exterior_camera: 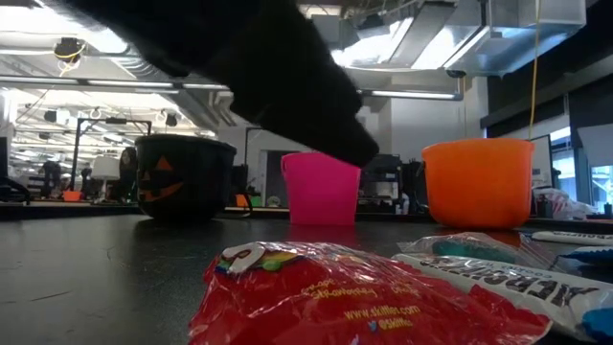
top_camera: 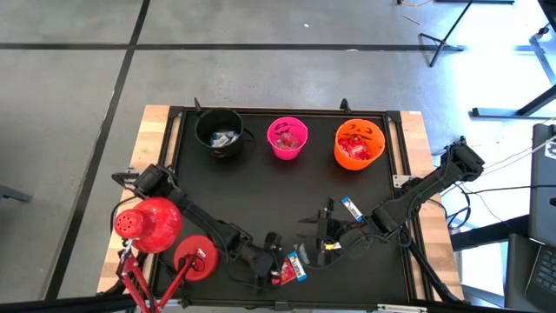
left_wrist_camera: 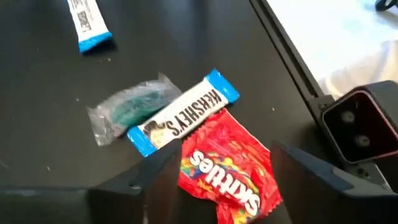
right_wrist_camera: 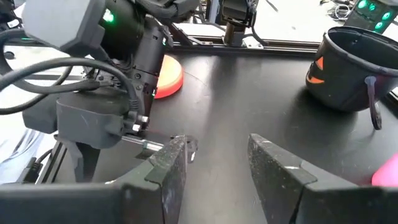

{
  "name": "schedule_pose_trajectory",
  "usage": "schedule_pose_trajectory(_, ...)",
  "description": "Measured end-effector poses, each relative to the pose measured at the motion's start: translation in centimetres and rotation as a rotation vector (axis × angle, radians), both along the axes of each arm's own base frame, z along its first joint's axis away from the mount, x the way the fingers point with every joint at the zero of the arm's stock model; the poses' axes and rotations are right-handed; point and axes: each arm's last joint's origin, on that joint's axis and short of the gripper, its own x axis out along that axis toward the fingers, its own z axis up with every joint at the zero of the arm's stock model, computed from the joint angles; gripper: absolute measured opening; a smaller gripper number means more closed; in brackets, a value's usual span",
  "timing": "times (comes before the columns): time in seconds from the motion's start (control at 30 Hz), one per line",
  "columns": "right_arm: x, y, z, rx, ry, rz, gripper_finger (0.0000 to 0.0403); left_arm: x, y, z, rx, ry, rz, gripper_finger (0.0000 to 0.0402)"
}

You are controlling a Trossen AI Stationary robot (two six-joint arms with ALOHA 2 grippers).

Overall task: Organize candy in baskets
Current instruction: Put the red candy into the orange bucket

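Note:
A red candy packet (left_wrist_camera: 227, 171) lies flat on the black table near its front edge. Beside it are a blue-and-white bar (left_wrist_camera: 186, 118) and a green sweet (left_wrist_camera: 127, 106) in a clear wrapper. My left gripper (left_wrist_camera: 227, 193) is low over the red packet (top_camera: 282, 274), open, with one finger on either side of it. My right gripper (top_camera: 323, 228) hangs open above the table's middle with nothing between its fingers (right_wrist_camera: 217, 162). Another blue-and-white bar (top_camera: 350, 209) lies by the right arm. At the far edge stand the black (top_camera: 220, 133), pink (top_camera: 287, 138) and orange (top_camera: 359, 144) baskets, each with candy inside. My left gripper comes at the red packet slanting down from the table's left. One finger (left_wrist_camera: 158, 180) reaches the packet's edge (left_wrist_camera: 186, 165). Whether it touches, I cannot tell. The packet lies flat on the table.
A red lamp with red arms and a round red base stands at the table's near left corner, beside the left arm. A raised frame (top_camera: 404, 183) runs along the table's right edge. A small camera box (left_wrist_camera: 360, 127) sits at the near edge, close to the red packet.

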Motion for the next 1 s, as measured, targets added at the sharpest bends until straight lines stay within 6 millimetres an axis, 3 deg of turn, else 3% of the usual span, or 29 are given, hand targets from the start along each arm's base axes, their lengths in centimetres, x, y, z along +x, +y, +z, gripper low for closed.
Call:
schedule_pose_trajectory(0.3, 0.0, 0.0, 0.0, -0.001, 0.001, 0.000, 0.0166, -0.5, 0.2, -0.4, 0.044, 0.070, 0.011, 0.0292)
schedule_pose_trajectory(1.0, 0.0, 0.0, 0.0, -0.001, 0.001, 0.000, 0.0166, -0.6, -0.5, -1.0, 0.049, 0.051, 0.021, 0.0295)
